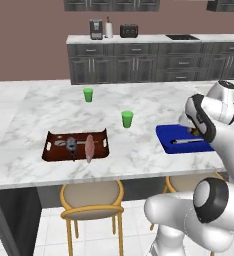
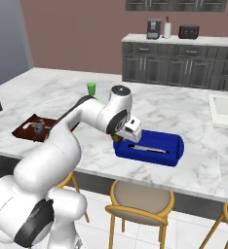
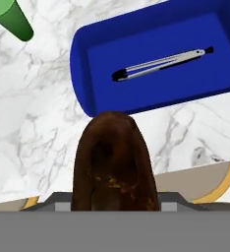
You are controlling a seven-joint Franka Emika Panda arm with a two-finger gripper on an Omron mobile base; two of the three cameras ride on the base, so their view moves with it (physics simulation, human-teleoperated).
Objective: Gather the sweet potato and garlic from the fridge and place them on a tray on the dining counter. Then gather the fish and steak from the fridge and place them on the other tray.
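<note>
Gripper (image 2: 117, 138) clamped on the sweet potato (image 3: 113, 162), hanging just above the near-left edge of the blue tray (image 3: 156, 103) on the dining counter (image 1: 139, 100). Tongs (image 3: 161, 64) lie inside the tray. Fish (image 1: 71, 146) and steak (image 1: 90, 147) lie side by side in the brown tray (image 1: 56, 153), well left. One green cup stands between, another behind the brown tray.

White-grey marbled tabletop (image 1: 34, 107), big slab on dark base. Directly on it: blue tray (image 1: 165, 136) nr front edge at robot's right, w/ tongs (image 1: 186, 141) lying inside; dark brown tray (image 1: 51, 150) nr front edge further left, well apart from blue one, holding grey fish (image 1: 71, 146) & pink steak (image 1: 90, 146) side by side. Two green cups upright on slab: one (image 1: 127, 119) between trays, set back; other (image 1: 88, 94) farther back-left.
</note>
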